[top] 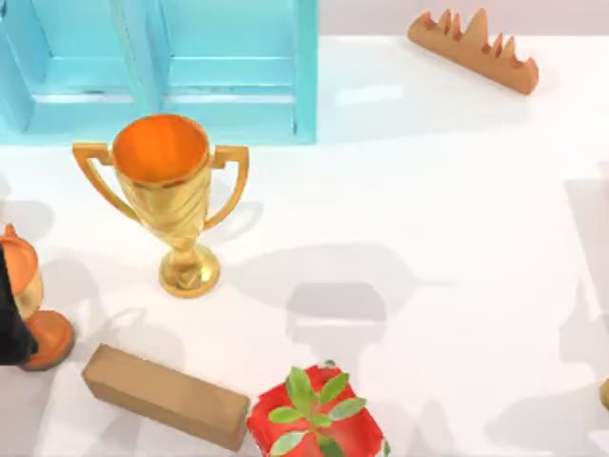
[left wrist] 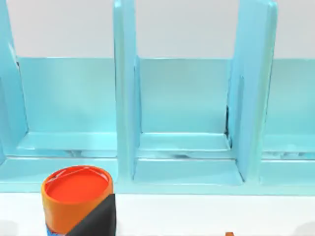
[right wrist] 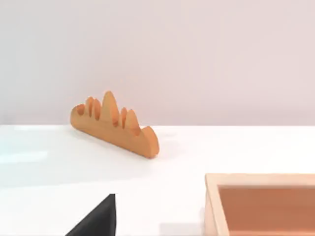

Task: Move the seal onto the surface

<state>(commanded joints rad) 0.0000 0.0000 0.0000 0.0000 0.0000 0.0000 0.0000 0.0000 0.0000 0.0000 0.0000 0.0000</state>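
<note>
Left gripper, grip state indeterminable, sits just beside the upright seal at the tabletop's left edge, nearer than the right arm.

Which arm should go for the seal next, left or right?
Left. The seal is at the left edge of the surface, beside the left gripper. The right wrist view looks at the jagged wooden piece on the far right side.
</note>
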